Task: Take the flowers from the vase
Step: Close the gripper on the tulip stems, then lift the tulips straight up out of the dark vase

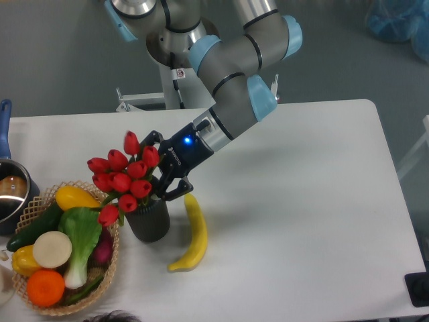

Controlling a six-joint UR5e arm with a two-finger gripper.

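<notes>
Flowers (124, 178) stand in the dark vase (149, 221) near the front of the white counter (301, 201), red buds leaning left over the wicker basket (110, 268).

Nearest the camera, that basket holds an orange, a yellow pepper, a pale round slice, a leafy green vegetable, a dark cucumber, a yellow squash and a red-purple vegetable. A banana (192, 233) lies just right of the vase. At the left edge a pot (13, 194) with a blue handle holds something brownish; I cannot tell what.

Behind the vase, the gripper (163, 176) reaches in from the right, its fingers (175, 190) spread on either side of the bunch just above the vase mouth. Whether they already press on the stems is hidden by buds and leaves, so I cannot tell.

Risks, as I judge them: if the fingers catch only leaves or a few stems, the bunch may slip or split on lifting. A tight fit could drag the vase up or tip it toward the basket. The lower finger sits near the rim and could knock it.
</notes>
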